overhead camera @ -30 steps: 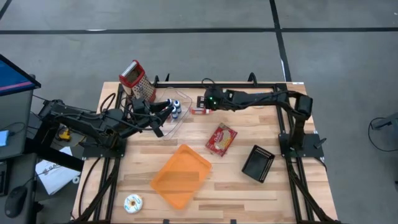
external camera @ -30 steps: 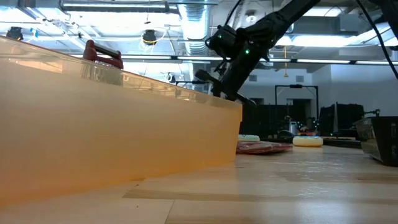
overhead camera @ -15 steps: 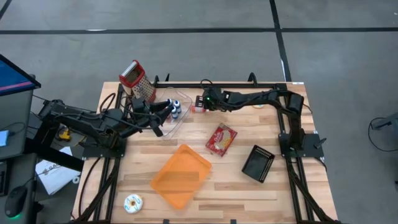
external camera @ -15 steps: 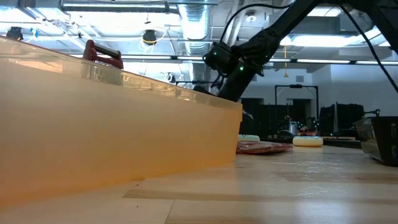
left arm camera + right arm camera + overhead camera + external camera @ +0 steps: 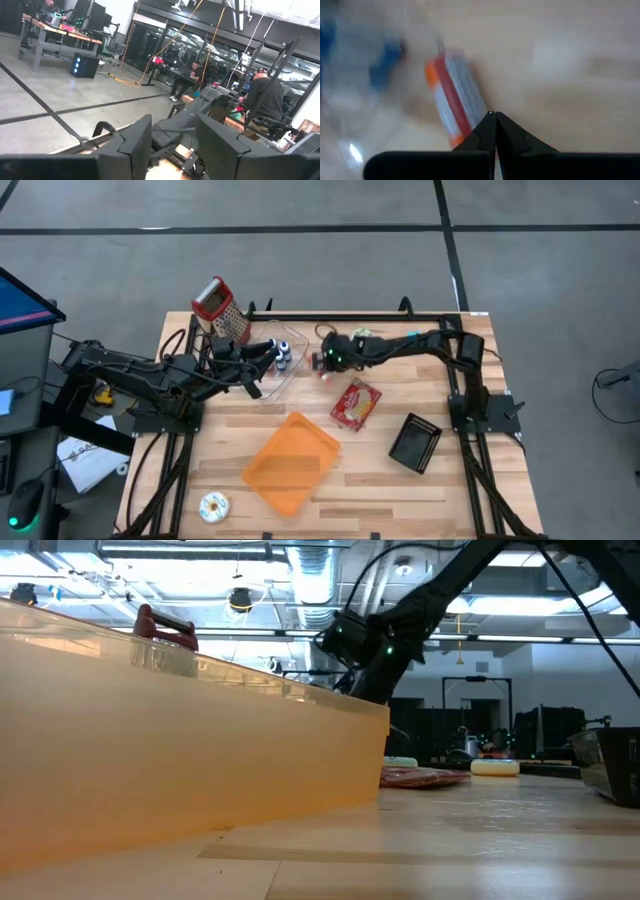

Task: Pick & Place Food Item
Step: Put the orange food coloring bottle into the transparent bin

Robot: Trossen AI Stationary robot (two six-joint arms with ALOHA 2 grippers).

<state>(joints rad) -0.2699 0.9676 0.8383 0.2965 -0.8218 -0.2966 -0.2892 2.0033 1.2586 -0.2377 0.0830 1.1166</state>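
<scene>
A small red, orange and white pack (image 5: 451,97) lies flat on the wood near the table's far edge. My right gripper (image 5: 492,116) is shut, slanting down over it (image 5: 321,362), its tips beside the pack's edge. My left gripper (image 5: 266,356) hangs raised at the far left, pointing level toward the right arm, its fingers (image 5: 220,145) apart with nothing visible between them. In the high view it is beside a clear plastic container (image 5: 283,372) holding blue-capped items (image 5: 283,357). A red snack packet (image 5: 356,402) lies flat mid-table. My right gripper's shut fingertips stand right at the pack's long edge (image 5: 470,120), coming from above at a slant. Whether they touch it I cannot tell, as the view is blurred. My left gripper overlaps the clear container in the high view, but does not touch it.
An orange tray (image 5: 290,462) lies in the near middle and fills the low view's left (image 5: 200,760). A grater with a red handle (image 5: 222,310) stands far left, a black basket (image 5: 415,442) lies at the right, and a donut (image 5: 214,505) sits near the front left corner.
My right gripper has come down and toward the table's near edge, nearing the small pack, and has stayed shut. The pack has turned; the other things have not moved.
</scene>
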